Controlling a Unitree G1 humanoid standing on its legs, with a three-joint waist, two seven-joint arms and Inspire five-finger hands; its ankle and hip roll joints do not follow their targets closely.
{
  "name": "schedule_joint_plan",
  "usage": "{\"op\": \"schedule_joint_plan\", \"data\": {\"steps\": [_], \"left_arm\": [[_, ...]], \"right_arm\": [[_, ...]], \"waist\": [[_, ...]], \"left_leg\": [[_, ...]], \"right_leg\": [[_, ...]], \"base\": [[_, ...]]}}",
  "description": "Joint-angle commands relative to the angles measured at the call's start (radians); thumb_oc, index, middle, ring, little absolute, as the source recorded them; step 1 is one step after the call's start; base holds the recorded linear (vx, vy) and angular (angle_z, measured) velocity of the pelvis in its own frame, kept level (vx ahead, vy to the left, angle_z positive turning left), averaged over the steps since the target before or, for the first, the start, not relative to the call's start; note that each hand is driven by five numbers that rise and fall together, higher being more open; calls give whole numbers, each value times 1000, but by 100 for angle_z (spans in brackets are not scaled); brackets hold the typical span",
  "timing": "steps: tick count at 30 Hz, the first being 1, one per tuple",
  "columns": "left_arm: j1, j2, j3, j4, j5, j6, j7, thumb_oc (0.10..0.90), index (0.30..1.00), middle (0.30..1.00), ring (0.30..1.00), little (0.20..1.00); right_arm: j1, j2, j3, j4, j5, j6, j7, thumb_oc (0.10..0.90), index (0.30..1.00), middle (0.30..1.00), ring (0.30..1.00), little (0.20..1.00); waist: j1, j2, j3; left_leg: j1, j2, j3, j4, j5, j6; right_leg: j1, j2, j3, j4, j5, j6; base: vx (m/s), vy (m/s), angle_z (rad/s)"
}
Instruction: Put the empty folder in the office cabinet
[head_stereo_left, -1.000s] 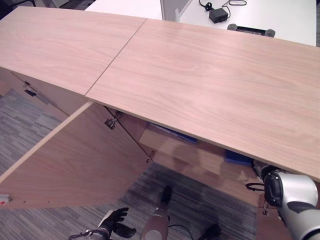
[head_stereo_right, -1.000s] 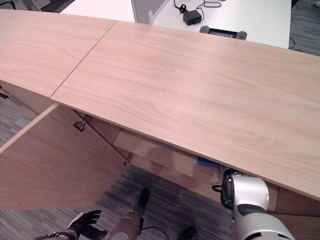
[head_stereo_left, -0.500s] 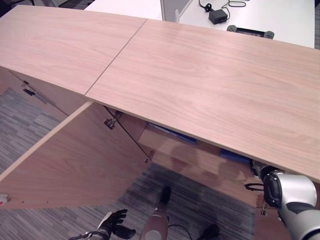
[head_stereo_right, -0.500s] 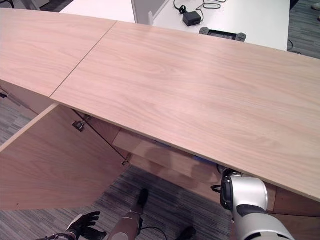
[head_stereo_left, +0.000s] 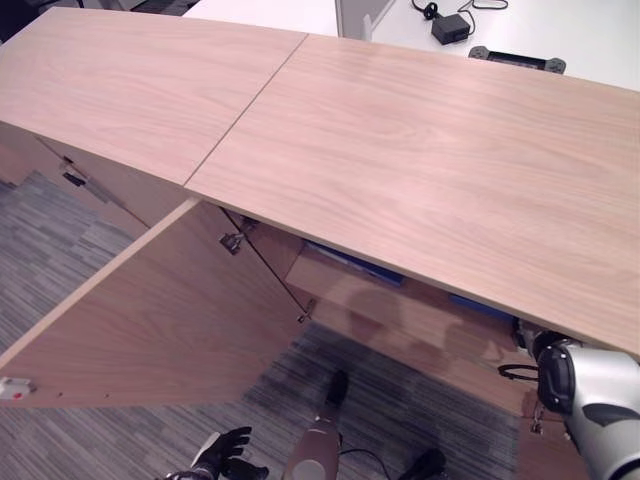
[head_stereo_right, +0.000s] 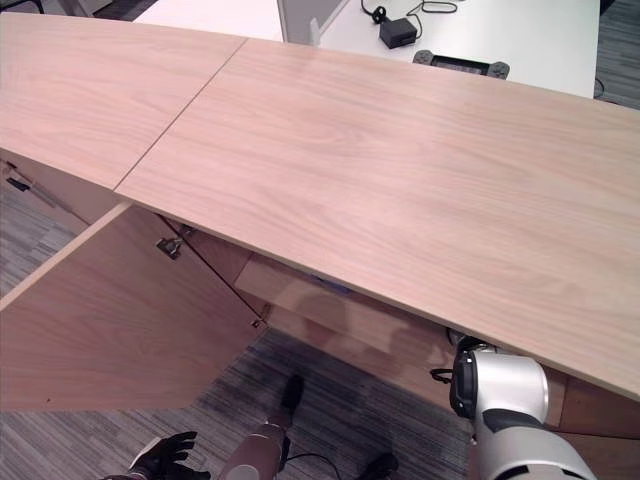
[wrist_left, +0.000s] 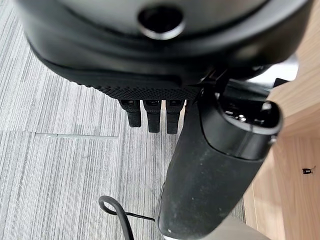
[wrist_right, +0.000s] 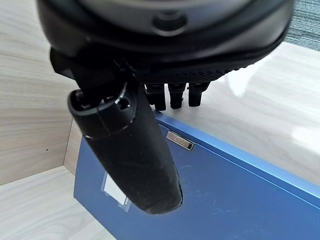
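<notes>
The blue folder (wrist_right: 235, 200) lies flat on the wooden shelf (wrist_right: 30, 210) inside the office cabinet, with a metal label holder (wrist_right: 180, 140) on its edge. My right hand (wrist_right: 165, 40) hovers just over it, thumb (wrist_right: 130, 150) stretched above the cover and fingers (wrist_right: 172, 95) relaxed, holding nothing. In the eye views my right arm (head_stereo_left: 590, 385) reaches in under the cabinet top (head_stereo_left: 400, 150), and a blue sliver of the folder (head_stereo_left: 355, 262) shows below its front edge. My left hand (head_stereo_left: 222, 455) hangs open low above the carpet.
The cabinet's left door (head_stereo_left: 170, 320) stands swung out wide towards me, hinge (head_stereo_left: 232, 242) showing. Behind the cabinet is a white desk (head_stereo_left: 590, 30) with a black adapter (head_stereo_left: 450, 27). Grey carpet (head_stereo_left: 60, 230) covers the floor.
The camera has shifted a little. My left hand has stayed at about the same height. My right arm stays reaching under the cabinet top.
</notes>
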Motion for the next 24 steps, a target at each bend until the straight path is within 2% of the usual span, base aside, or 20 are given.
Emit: {"op": "schedule_joint_plan", "data": {"steps": [1,13,17,24], "left_arm": [[-27,72,9,6,20,-5,2,800,900,900,900,900],[-42,48,-1,12,28,0,-3,800,900,900,900,900],[-45,25,-6,33,32,4,1,800,900,900,900,900],[-30,-9,-2,62,38,4,6,800,900,900,900,900]], "right_arm": [[-179,-172,57,-152,-34,-90,131,800,900,900,900,900],[-112,-113,21,-164,7,-99,160,800,900,900,900,900],[-57,-55,-22,-178,57,-129,166,800,900,900,900,900],[-2,18,-38,-206,71,-140,175,800,900,900,900,900]], "waist": [[52,-53,10],[50,-49,-3],[43,-60,-24],[35,-83,-51]], "left_leg": [[119,27,-24,-13,-161,-62],[131,20,-33,-18,-156,-65],[150,21,-30,-20,-159,-66],[192,25,-6,-22,-166,-69]], "right_leg": [[143,22,19,-108,-12,92],[183,25,0,-137,-1,91],[217,41,2,-177,17,91],[271,69,15,-254,44,88]], "base": [[0,0,0],[-9,13,3],[12,37,8],[19,53,-2]]}}
